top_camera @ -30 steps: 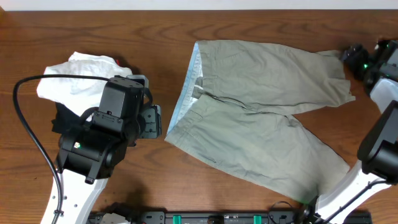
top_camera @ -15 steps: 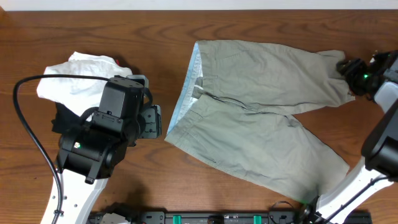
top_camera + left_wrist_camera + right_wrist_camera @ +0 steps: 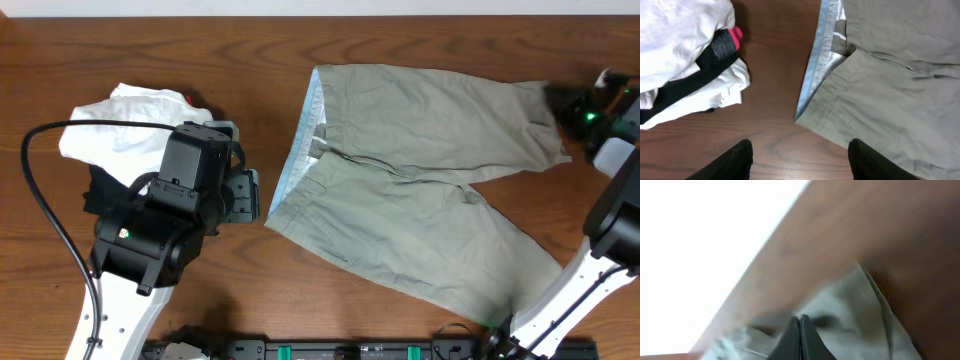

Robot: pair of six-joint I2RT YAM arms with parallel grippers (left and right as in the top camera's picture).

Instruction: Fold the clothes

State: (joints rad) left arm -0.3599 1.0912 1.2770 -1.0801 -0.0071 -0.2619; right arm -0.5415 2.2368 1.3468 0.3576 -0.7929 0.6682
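Observation:
The clothes, a pair of khaki shorts (image 3: 420, 180), lie spread flat on the wooden table with the pale blue waistband (image 3: 300, 150) to the left and the legs to the right. My right gripper (image 3: 558, 103) is at the hem of the far leg, shut, with nothing pinched at its tips (image 3: 800, 317). My left gripper (image 3: 245, 195) hovers open over bare wood left of the waistband. In the left wrist view it (image 3: 800, 145) holds nothing, and the shorts (image 3: 890, 75) lie just to its right.
A pile of white and black garments with a red bit (image 3: 130, 130) lies at the far left, also in the left wrist view (image 3: 685, 55). The table's far edge (image 3: 320, 12) runs close behind the shorts. The right arm's base (image 3: 560, 310) overlaps the near leg's hem.
My right gripper moved in onto the far leg's hem and shut. The left arm has not moved.

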